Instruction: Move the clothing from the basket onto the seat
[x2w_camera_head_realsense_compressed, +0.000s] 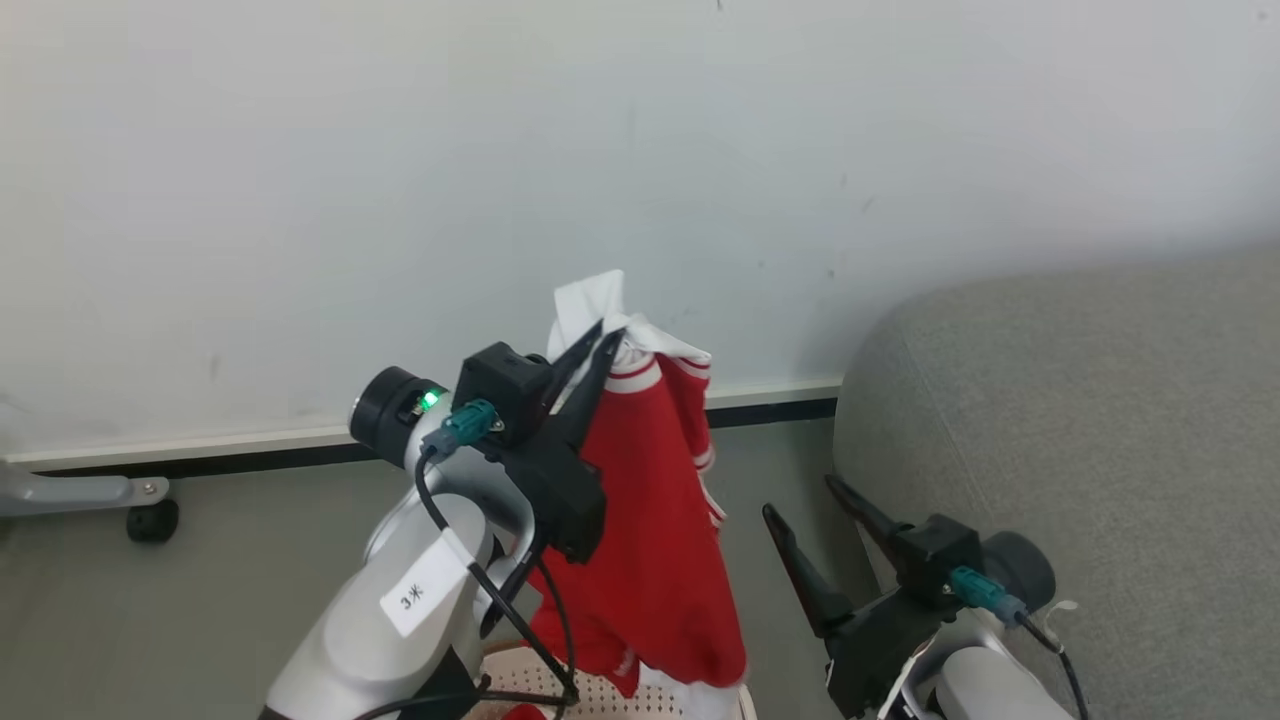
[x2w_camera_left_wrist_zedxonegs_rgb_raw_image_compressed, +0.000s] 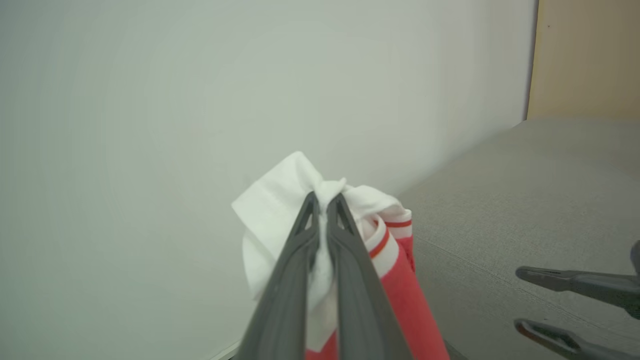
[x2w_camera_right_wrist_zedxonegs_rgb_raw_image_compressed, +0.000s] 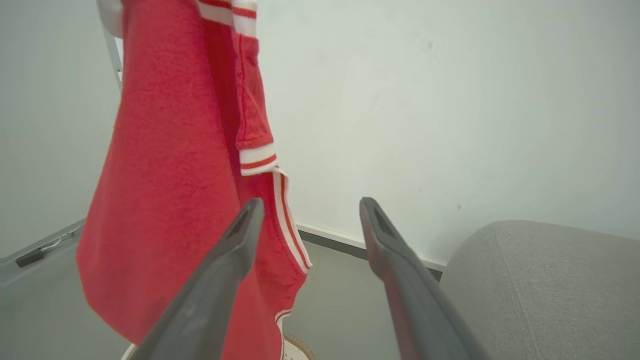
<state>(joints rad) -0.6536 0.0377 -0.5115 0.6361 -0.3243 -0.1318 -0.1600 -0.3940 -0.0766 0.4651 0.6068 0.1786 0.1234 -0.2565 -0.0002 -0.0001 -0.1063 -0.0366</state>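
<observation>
Pale wall (x2w_camera_head_realsense_compressed: 400, 150) behind: left fingers (x2w_camera_left_wrist_zedxonegs_rgb_raw_image_compressed: 292, 280) clench soft red white-cuffed garment (x2w_camera_head_realsense_compressed: 650, 520); right fingers (x2w_camera_right_wrist_zedxonegs_rgb_raw_image_compressed: 230, 265) spread empty near rounded grey fabric sofa (x2w_camera_head_realsense_compressed: 1080, 420)

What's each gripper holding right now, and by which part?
Left gripper is shut on the red garment, pinching the bunched white fabric at its top. Right gripper is open, empty.

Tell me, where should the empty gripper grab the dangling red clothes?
Probably the striped side edge of the red clothes, low down, coming from the sofa side. The left gripper pinches the white top, so the fabric hangs straight down, and that edge faces the open right gripper.
</observation>
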